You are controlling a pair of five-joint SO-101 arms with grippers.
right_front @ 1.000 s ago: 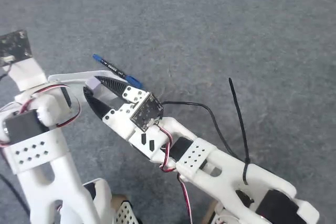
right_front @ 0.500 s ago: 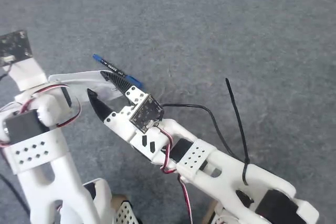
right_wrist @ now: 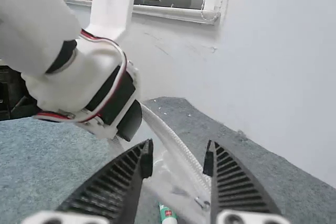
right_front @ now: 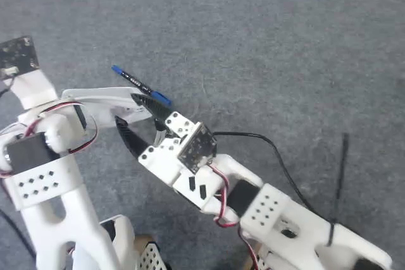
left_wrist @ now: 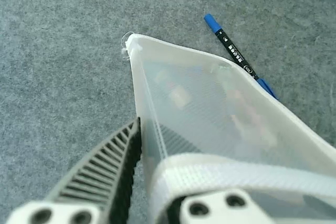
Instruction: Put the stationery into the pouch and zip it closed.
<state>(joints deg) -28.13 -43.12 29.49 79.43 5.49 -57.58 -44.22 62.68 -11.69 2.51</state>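
Note:
My left gripper is shut on the near edge of a translucent white mesh pouch, holding it off the grey carpet. Small pinkish items show dimly through the mesh. A blue-capped black pen lies on the carpet just beyond the pouch, as the high view also shows for the pen. My right gripper stands open at the pouch's long edge. In the right wrist view the right gripper frames the pouch's white zip edge, with nothing gripped.
The left arm's white body stands at the near left, close to the right arm's wrist. A black cable trails from the right arm. Grey carpet stretches open to the far right.
A lilac item that sat at the right gripper's fingertips over the pouch is gone from them. The right arm has drawn back towards the near right, now open.

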